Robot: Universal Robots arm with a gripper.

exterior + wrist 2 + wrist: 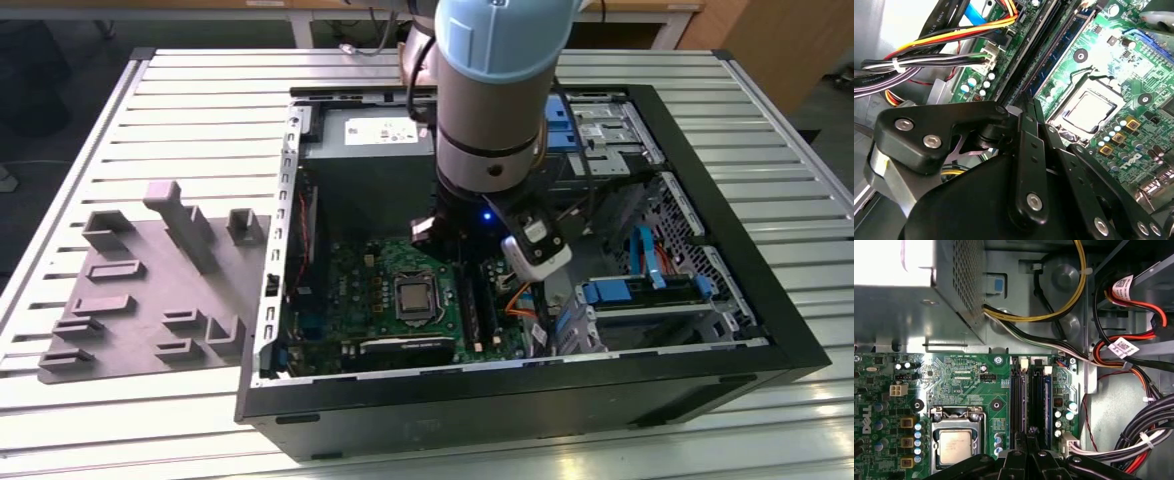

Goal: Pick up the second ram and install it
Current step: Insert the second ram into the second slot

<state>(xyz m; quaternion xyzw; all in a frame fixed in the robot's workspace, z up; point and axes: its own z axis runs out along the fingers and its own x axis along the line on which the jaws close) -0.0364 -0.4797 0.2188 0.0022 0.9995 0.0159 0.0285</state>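
Second ram (1046, 407): seated upright in a slot on the motherboard (971, 377), just beside the empty black slots, directly ahead of the gripper's fingertips in the first wrist view.
Gripper (1030, 432): fingers pressed together, poised right at the slots' near end, holding nothing that shows.
Arm (494, 90): reaches down into the open computer case (747, 290).
Processor socket (956, 445): beside the slots.
Grey tray (147, 290): on the table (200, 90), at the exterior view's left of the case.
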